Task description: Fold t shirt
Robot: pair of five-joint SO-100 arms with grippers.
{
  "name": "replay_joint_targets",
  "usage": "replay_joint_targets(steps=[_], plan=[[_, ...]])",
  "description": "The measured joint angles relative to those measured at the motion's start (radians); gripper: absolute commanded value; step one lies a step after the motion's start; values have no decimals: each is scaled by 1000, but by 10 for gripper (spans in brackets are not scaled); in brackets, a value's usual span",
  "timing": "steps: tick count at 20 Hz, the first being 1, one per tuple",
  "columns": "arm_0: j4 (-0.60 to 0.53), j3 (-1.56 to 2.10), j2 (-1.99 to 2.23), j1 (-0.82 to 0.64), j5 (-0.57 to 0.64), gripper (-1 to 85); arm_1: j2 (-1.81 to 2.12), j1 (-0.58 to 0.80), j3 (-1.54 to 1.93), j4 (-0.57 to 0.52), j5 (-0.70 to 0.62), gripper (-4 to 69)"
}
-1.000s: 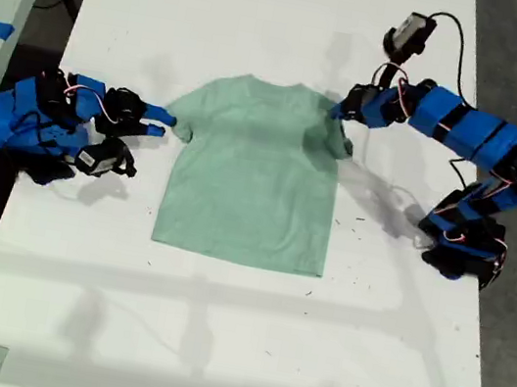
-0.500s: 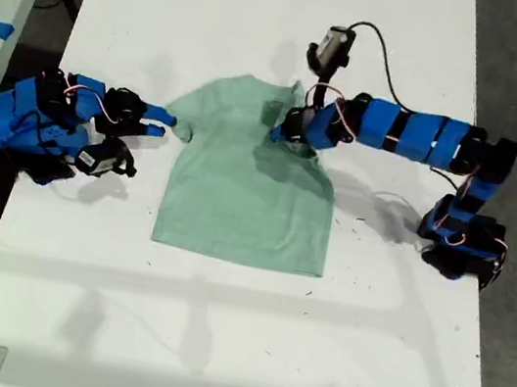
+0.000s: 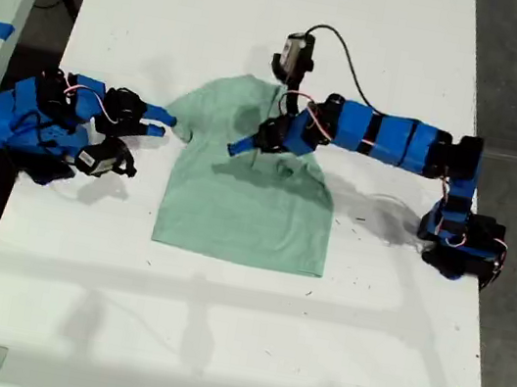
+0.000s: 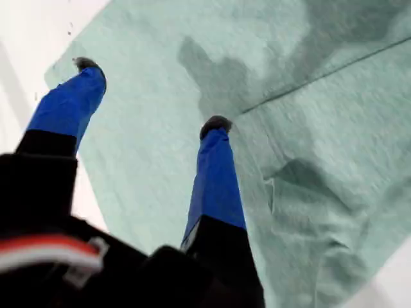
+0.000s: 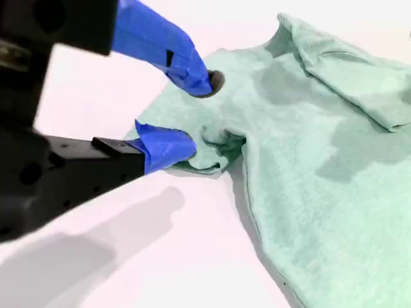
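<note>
The t shirt [image 3: 244, 191] lies on the tabletop [image 3: 215, 335], one sleeve folded under my first claw [image 4: 149, 96], spread above it; my second claw [image 5: 186, 109], spread at the other sleeve, should pinch before folding inward.

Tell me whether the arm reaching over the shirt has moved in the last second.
Yes. My first gripper has swung toward the exterior view's left, from the t shirt's sleeve to above its chest, folding that sleeve inward; the jaws stand open.

Bare white table [image 3: 213, 345] around the t shirt [image 3: 247, 202], one arm [image 3: 386, 140] across it.
</note>
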Motion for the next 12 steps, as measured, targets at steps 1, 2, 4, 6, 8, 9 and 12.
replay_joint_targets(steps=[1,2,4,6,8,9,12], plan=[[0,0,0,0,0,121,95,18,37,57,2,295],[0,0,0,0,0,121,202,40,91,115,12,282],[0,0,0,0,0,121,462,78,291,163,71,247],[0,0,0,0,0,121,792,106,614,123,135,215],[0,0,0,0,0,121,1152,130,999,55,193,147],[0,0,0,0,0,121,1322,123,1187,31,233,126],[0,0,0,0,0,121,1793,31,1710,-32,331,19]])
